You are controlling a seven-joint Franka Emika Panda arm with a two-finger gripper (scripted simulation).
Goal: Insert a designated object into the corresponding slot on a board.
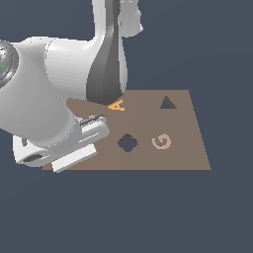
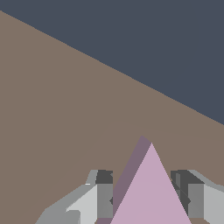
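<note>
The designated object, a light pink-lilac triangle (image 2: 151,192), lies flat between my gripper's fingers in the wrist view. The left finger (image 2: 104,192) and the right finger (image 2: 189,192) press against its two sides, so the gripper is shut on it. The brown board (image 2: 65,109) lies right beneath. In the exterior view the arm's hand (image 1: 59,148) hangs over the board's (image 1: 183,153) left end; fingers and triangle are hidden behind the arm. The slot, a dark triangular cutout (image 1: 168,103), lies at the board's far side, toward the exterior view's right.
An orange letter A (image 1: 117,105) lies on the board just beside the arm's forearm. A dark clover-shaped hole (image 1: 127,143) and a pale letter G (image 1: 161,141) sit in the board's near half. Dark floor surrounds the board.
</note>
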